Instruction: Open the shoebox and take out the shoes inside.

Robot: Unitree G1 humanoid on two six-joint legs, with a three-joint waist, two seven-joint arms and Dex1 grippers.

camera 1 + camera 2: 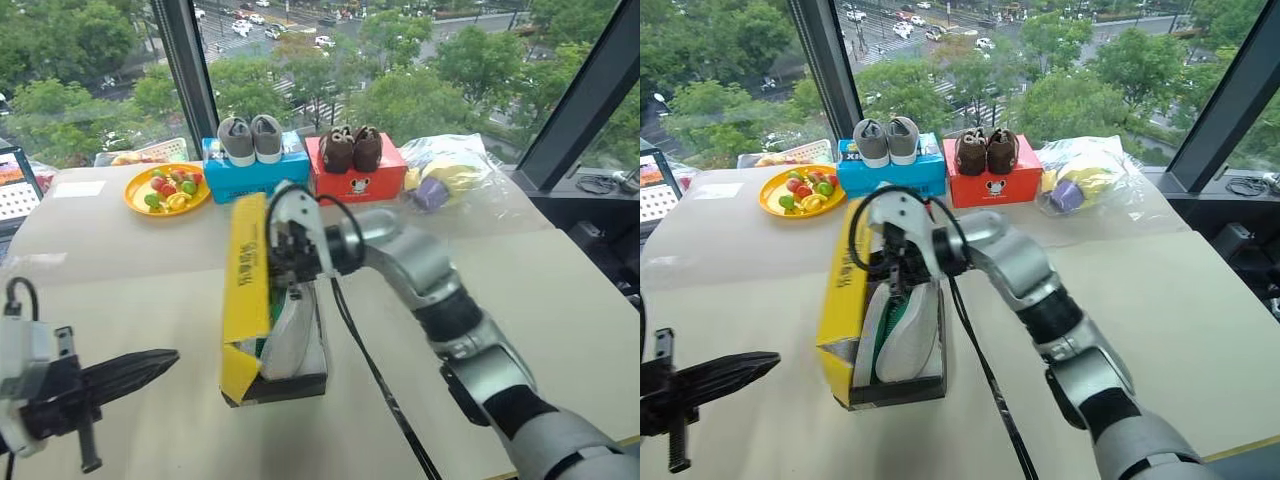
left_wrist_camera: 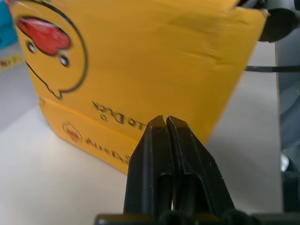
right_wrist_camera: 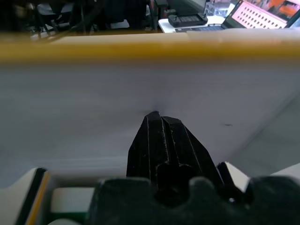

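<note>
Where windows overlook trees, the shoebox [image 1: 262,300] stands open on the table [image 1: 130,310].

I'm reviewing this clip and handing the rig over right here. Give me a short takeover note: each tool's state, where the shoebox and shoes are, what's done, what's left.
Left tool: shut, empty, hanging apart from the box on its left side.
Right tool: shut, its tip against the white inside of the raised lid.
Shoebox: mid-table, lid standing about upright on its left edge, so it is open.
Shoes: green-and-white pair inside the box, not yet grasped.
Done: lid lifted.
Left: take both shoes out and set them on the table.
</note>
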